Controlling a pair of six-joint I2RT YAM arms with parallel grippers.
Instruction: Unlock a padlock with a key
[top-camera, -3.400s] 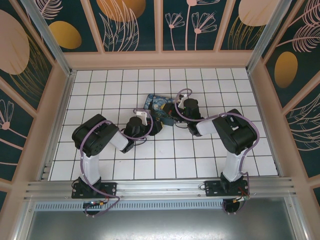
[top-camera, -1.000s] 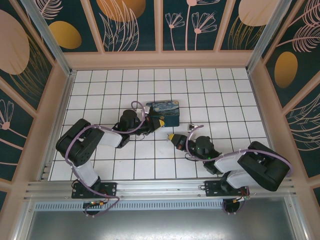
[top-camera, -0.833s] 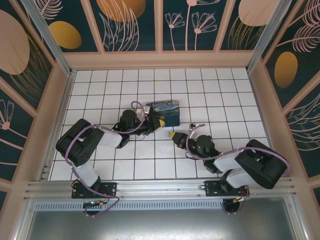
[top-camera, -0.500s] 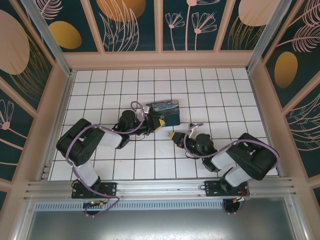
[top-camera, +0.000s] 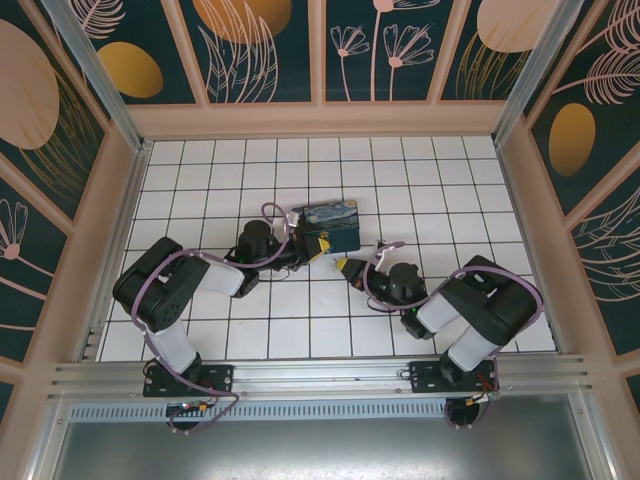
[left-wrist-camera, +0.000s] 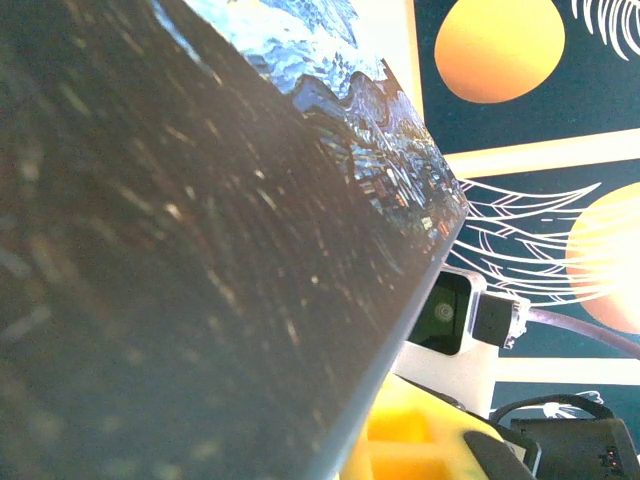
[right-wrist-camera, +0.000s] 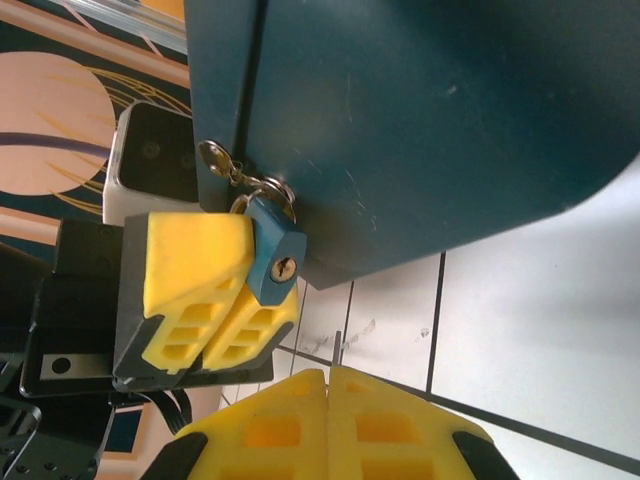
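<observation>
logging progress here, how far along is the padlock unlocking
Done: the left gripper is clamped on the padlock at the box, keyhole facing out. In hand: the right gripper, shut, faces it. Still to do: the key is in the right gripper's fingertips, not in the keyhole; it must go in and turn.

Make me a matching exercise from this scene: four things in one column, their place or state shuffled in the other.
1. padlock
2. key
3. right gripper
4. box

a. fingers pressed together, holding the key
b. dark blue, standing on the white tiles
c. gripped by the left gripper
d. outside the lock, in the right gripper

Pairs: 1-c, 2-d, 3-a, 4-b
</observation>
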